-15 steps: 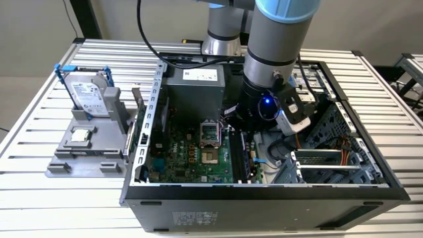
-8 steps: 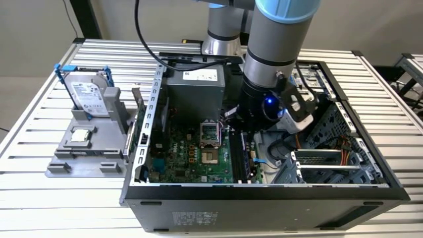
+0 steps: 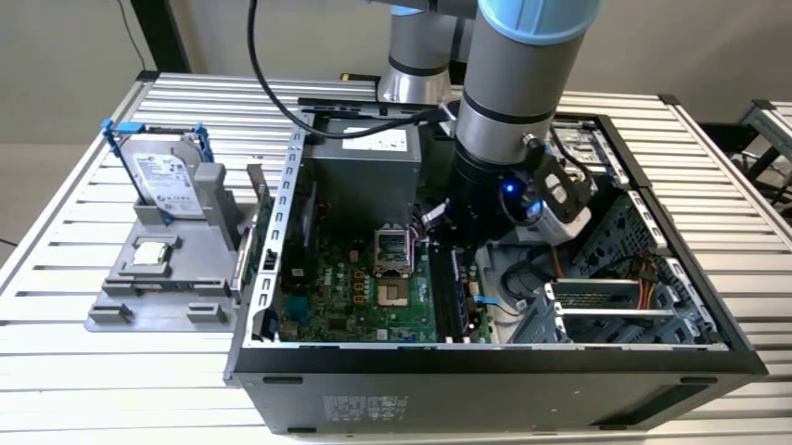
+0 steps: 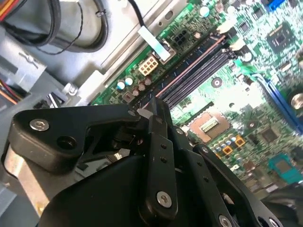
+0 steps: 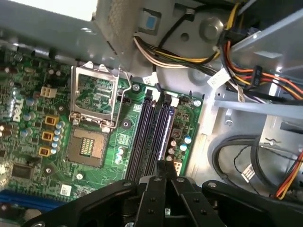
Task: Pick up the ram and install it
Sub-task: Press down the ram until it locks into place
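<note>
Inside the open computer case (image 3: 495, 360), along the motherboard's (image 3: 359, 301) edge toward the exterior view's right: memory slots (image 5: 144, 137), black, parallel, four counted in the first wrist view. Item: the ram (image 4: 189, 68), seen edge-on as a thin reddish line lying along one slot in the second wrist view. Gripper (image 4: 154, 111), black, lowered into the case over the slots; fingers drawn together at the end of the ram, and whether they pinch it or only rest against it cannot be told. Near the table's (image 3: 74, 389) edge at the exterior view's left, beside the case: grey fixture (image 3: 148, 311) holding an upright hard drive (image 3: 167, 176) and a flat processor chip (image 3: 155, 252).
</note>
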### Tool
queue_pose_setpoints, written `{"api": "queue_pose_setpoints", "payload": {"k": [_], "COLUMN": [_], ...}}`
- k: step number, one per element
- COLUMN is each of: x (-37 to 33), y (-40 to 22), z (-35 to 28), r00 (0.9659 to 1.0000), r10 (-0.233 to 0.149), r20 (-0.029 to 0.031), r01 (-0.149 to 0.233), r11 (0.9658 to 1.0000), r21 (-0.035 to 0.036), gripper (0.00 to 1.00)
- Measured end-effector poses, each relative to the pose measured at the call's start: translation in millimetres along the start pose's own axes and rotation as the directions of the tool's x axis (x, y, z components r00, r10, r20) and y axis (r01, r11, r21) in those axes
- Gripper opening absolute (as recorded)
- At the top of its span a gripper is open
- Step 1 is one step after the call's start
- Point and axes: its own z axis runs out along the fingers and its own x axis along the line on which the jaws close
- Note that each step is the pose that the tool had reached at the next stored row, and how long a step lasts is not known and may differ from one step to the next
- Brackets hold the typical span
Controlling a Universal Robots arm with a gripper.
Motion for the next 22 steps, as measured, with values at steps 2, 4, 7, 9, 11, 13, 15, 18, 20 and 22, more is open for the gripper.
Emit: {"api": "queue_pose_setpoints", "payload": {"k": [2,4,7,9,11,13,15,18,20,22], "x": [0.0,0.0,-0.1,0.0,-0.1,0.0,-0.1,0.0,0.0,0.0], "y": [0.0,0.0,0.0,0.0,0.0,0.0,0.0,0.0,0.0,0.0], "z": [0.0,0.0,0.0,0.0,0.0,0.0,0.0,0.0,0.0,0.0], "r00": [0.9994,0.9974,0.9921,0.987,0.9807,0.9732,0.965,0.9509,0.9395,0.9263], "r10": [-0.035,-0.072,-0.125,-0.161,-0.196,-0.23,-0.262,-0.309,-0.342,-0.377], "r20": [0.0005,0.001,0.0018,0.0024,0.003,0.0038,0.0046,0.0058,0.0067,0.0077], "r01": [0.035,0.072,0.125,0.161,0.196,0.23,0.262,0.309,0.342,0.377], "r11": [0.9994,0.9974,0.9921,0.987,0.9807,0.9731,0.9649,0.9508,0.9395,0.9262], "r21": [-0.0014,-0.0029,-0.0048,-0.0059,-0.0072,-0.0086,-0.0097,-0.0116,-0.0129,-0.0142], "gripper": [0.0,0.0,0.0,0.0,0.0,0.0,0.0,0.0,0.0,0.0]}}
